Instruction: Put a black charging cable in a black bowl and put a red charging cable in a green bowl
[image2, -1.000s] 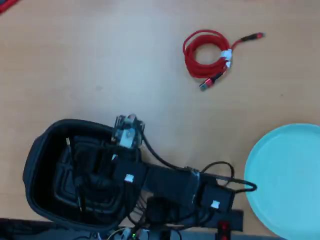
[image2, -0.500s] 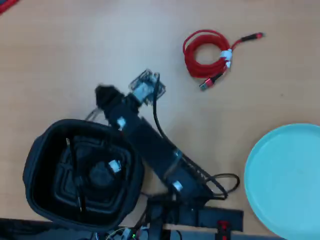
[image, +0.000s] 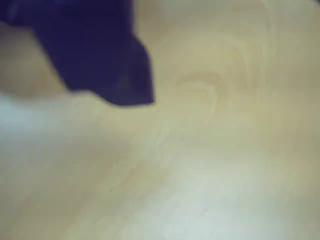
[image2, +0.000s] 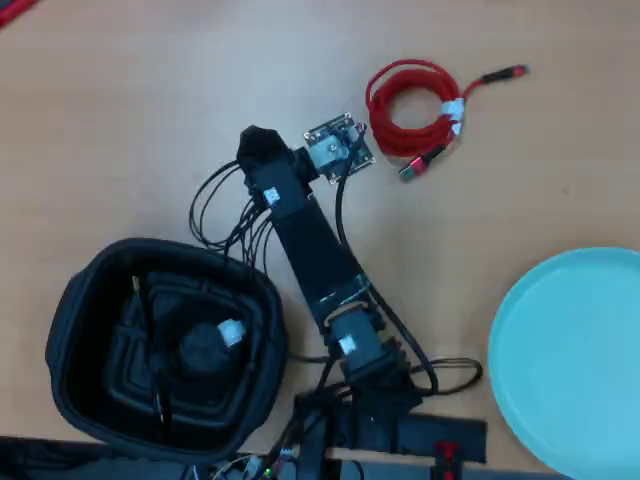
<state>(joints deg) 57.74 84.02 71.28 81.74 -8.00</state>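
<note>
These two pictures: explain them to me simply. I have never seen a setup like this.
The overhead view looks straight down on a wooden table. The dark jointed thing in the middle is a small robot arm, with its gripper at the upper end. Whether the gripper is open cannot be told, and nothing is seen in it.

The blurry wrist view comes from a camera on the arm. It shows only bare table and a dark gripper part at the upper left.

On the table, a coiled red cable lies at the upper right, untouched. A black cable with a white tie already lies in the black bowl at the lower left. The green bowl at the right is empty.
</note>
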